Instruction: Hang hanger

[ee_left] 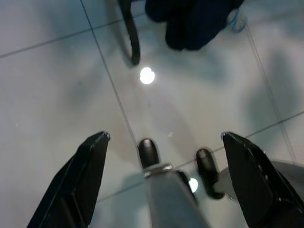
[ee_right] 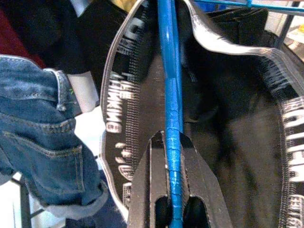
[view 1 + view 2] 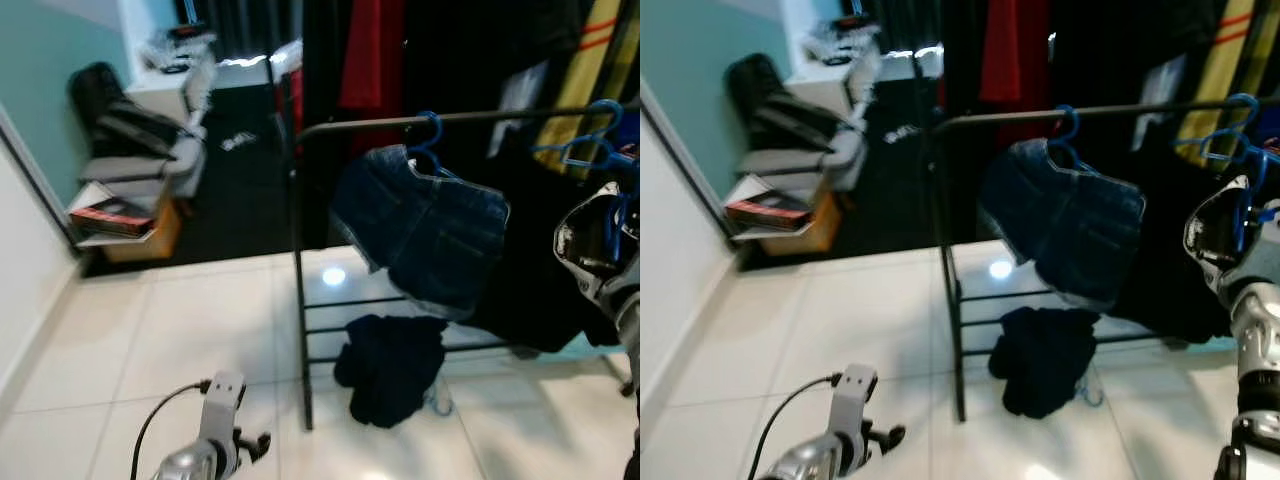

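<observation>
Left wrist view showed my left gripper (image 1: pixel 164 142) spread wide over floor tiles (image 1: pixel 57 90); denim shorts (image 3: pixel 425 235) hung mid-rail (image 3: pixel 460 118); my right gripper (image 2: pixel 173 142) was clenched on the blue hanger (image 2: pixel 170 76) carrying a black garment (image 3: pixel 1215 235), just below the rail's right end

We can see white lettering on the black garment's waistband (image 2: pixel 114 111), but it is too blurred for us to read.
</observation>
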You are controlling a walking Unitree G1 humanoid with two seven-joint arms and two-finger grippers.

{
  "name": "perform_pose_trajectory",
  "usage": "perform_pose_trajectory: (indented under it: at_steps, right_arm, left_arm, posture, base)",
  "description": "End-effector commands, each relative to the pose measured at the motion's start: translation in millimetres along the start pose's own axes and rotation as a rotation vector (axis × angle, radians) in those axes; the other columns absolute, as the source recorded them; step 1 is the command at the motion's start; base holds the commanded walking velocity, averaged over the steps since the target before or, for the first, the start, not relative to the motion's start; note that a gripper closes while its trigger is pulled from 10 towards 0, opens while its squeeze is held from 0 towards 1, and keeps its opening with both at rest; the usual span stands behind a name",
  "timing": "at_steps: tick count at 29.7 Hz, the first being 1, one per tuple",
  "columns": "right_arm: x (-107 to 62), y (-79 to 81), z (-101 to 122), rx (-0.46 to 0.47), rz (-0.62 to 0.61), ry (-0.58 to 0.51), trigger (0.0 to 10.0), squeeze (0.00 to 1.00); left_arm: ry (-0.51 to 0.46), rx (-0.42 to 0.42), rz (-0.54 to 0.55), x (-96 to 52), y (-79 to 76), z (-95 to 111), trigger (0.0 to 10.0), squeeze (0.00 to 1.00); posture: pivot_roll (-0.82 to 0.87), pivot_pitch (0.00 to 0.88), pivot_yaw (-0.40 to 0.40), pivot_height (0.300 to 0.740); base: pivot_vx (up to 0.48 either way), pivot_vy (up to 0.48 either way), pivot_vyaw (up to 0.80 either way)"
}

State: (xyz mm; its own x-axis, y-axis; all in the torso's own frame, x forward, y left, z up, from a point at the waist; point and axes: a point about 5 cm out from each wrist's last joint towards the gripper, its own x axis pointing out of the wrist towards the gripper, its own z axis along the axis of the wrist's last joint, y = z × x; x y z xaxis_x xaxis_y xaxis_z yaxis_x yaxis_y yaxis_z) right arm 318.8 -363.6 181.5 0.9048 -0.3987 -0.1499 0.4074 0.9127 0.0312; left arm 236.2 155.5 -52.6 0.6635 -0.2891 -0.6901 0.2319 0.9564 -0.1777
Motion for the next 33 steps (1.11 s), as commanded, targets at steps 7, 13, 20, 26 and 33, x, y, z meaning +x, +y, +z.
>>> perform_pose_trajectory:
  at_steps: [7, 13, 20, 26, 33]
  right_arm:
    - [-5.3, 14.1, -5, 0.008, 0.234, 0.118, 10.0, 0.00]
    - [-15.9, 32.8, -9, -0.053, 0.426, 0.171, 10.0, 0.00]
    - [-27.6, 43.1, -10, -0.181, 0.576, 0.191, 10.0, 0.00]
    - [-30.5, 40.8, 6, -0.217, 0.591, 0.136, 10.0, 0.00]
    - [-32.0, 53.2, 14, -0.286, 0.616, 0.081, 10.0, 0.00]
  left_arm:
    - [0.019, -0.017, 0.042, -0.4, 4.1, -1, 10.0, 0.00]
    - [0.042, -0.039, 0.068, -1.5, 8.7, -2, 10.0, 0.00]
    - [0.052, -0.028, 0.064, -1.8, 9.3, -3, 10.0, 0.00]
    - [0.061, -0.020, 0.057, -1.6, 8.5, -3, 10.0, 0.00]
    - [0.059, -0.025, 0.057, -1.5, 8.5, -3, 10.0, 0.00]
  posture:
    - [-0.16, 0.000, 0.065, 0.740]
    - [-0.16, 0.000, 0.066, 0.740]
    - [-0.17, 0.000, 0.074, 0.740]
    - [-0.17, 0.000, 0.072, 0.740]
    - [-0.17, 0.000, 0.068, 0.740]
  base:
    - [0.310, 0.000, -0.57]
    - [0.000, -0.147, 0.00]
    - [0.000, -0.451, 0.00]
    - [0.000, -0.450, 0.00]
    - [0.000, -0.450, 0.00]
